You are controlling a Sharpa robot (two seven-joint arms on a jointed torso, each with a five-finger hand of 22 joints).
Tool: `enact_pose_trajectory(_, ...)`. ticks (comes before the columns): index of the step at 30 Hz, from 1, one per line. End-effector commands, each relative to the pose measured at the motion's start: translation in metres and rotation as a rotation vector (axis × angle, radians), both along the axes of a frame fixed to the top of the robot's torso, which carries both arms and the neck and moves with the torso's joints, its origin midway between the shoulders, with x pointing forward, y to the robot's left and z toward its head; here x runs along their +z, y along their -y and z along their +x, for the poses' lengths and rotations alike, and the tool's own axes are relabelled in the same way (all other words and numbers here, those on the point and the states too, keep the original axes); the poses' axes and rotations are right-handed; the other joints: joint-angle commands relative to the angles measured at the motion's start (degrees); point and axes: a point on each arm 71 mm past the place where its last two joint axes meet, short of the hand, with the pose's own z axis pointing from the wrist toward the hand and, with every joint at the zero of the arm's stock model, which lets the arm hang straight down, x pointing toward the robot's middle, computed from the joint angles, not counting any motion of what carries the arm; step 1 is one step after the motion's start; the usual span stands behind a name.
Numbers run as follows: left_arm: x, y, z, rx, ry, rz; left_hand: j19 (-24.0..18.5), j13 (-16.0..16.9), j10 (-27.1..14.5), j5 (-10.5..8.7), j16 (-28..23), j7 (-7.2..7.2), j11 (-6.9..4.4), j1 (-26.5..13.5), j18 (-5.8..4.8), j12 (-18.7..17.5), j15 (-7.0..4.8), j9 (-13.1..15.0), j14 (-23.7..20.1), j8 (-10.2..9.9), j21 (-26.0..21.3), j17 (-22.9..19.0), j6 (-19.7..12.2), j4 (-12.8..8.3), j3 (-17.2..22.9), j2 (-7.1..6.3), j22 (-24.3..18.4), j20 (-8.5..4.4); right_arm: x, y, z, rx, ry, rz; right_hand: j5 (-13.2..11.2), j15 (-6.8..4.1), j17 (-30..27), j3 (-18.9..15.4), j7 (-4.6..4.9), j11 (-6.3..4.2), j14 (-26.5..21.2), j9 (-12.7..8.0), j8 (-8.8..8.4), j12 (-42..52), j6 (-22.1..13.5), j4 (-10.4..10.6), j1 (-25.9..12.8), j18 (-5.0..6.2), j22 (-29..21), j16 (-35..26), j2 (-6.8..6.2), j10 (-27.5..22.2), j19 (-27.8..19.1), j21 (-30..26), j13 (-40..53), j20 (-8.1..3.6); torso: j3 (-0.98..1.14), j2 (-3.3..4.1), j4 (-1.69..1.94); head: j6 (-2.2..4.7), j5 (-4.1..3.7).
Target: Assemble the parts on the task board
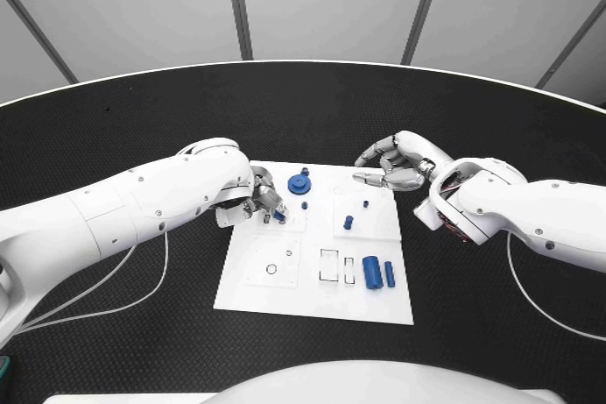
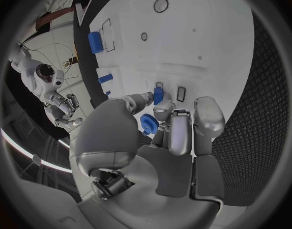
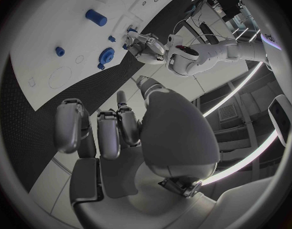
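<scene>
Head view: white task board (image 1: 316,286) at frame centre on the black table (image 1: 151,106); left hand (image 1: 259,202) bent over the board's left edge, pinching a small blue peg (image 1: 279,216) upright at the fingertips, probably to seat it in a socket there; blue gear (image 1: 299,184) standing just right of that hand near the board's upper edge, two small blue pegs (image 1: 348,221) mid-board, large blue cylinder (image 1: 371,271) and slimmer blue bar (image 1: 389,274) lying side by side at the lower right, seemingly still waiting for their slots. Right hand (image 1: 391,167) off the board's upper right corner, fingers curled inward on nothing, seemingly parked clear. Left wrist view: palm facing the board, thumb and fingers (image 2: 181,132) converging on the blue peg (image 2: 158,95) at mid-frame, gear (image 2: 148,123) partly hidden behind them. Right wrist view: fingers (image 3: 111,132) folded toward the palm, empty, wrist angled off the board; board (image 3: 38,51) in the upper left, left hand (image 3: 145,45) working at its edge.
</scene>
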Motion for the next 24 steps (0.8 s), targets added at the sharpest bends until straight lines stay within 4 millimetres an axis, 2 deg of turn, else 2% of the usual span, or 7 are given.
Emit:
enact_pose_trajectory(1, 0.0002, -0.0018, -0.0014, 0.001, -0.004, -0.004, 0.0, 0.1, 0.4, -0.33, -0.2, -0.28, -0.05, 0.0, -0.67, 0.2, 0.25, 0.1, 3.4, 0.2, -0.1, 6.1, 0.3, -6.7, 7.1, 0.65, 0.0, 0.33, -0.0001, 0.0001, 0.0002, 0.000, 0.000, 0.000, 0.2, -0.55, 7.0, 0.3, -0.07, -0.03, 4.2, -0.1, 0.22, 0.2, -0.1, 0.0, 0.3, 0.54, 1.2, -0.1, -0.12, 0.2, 0.1, -0.1, 5.2, -0.42, 0.01, 0.01, -0.01, 0.07, 0.03)
enact_pose_trajectory(8, 0.0010, -0.0032, -0.0046, 0.001, -0.006, -0.011, 0.0, 0.3, 0.5, -0.36, -0.2, -0.28, -0.05, 0.0, -0.66, 0.4, 0.25, 0.1, 3.4, 0.2, -0.2, 6.1, 0.3, -6.7, 7.2, 0.68, -0.1, 0.33, -0.0005, 0.0001, 0.0008, 0.000, 0.000, -0.001, 0.2, -0.55, 7.0, 0.3, -0.07, -0.03, 4.2, -0.1, 0.22, 0.2, -0.1, 0.0, 0.3, 0.54, 1.2, -0.1, -0.12, 0.2, 0.1, -0.1, 5.2, -0.42, 0.06, 0.01, -0.01, 0.11, 0.11)
enact_pose_trajectory(24, 0.0018, -0.0011, -0.0034, 0.018, 0.011, -0.019, 0.0, -0.3, 0.2, -0.35, -0.2, -0.28, -0.05, 0.0, -0.66, 0.0, 0.24, 0.1, 3.4, 0.2, -0.1, 6.1, 0.4, -6.7, 7.4, 0.70, 0.0, 0.32, -0.0008, -0.0002, 0.0011, 0.001, 0.000, -0.001, 0.2, -0.55, 7.0, 0.3, -0.07, -0.03, 4.2, -0.1, 0.22, 0.2, -0.1, 0.0, 0.3, 0.54, 1.2, -0.1, -0.12, 0.2, 0.1, -0.1, 5.2, -0.42, 0.04, 0.13, -0.03, 0.20, 0.20)
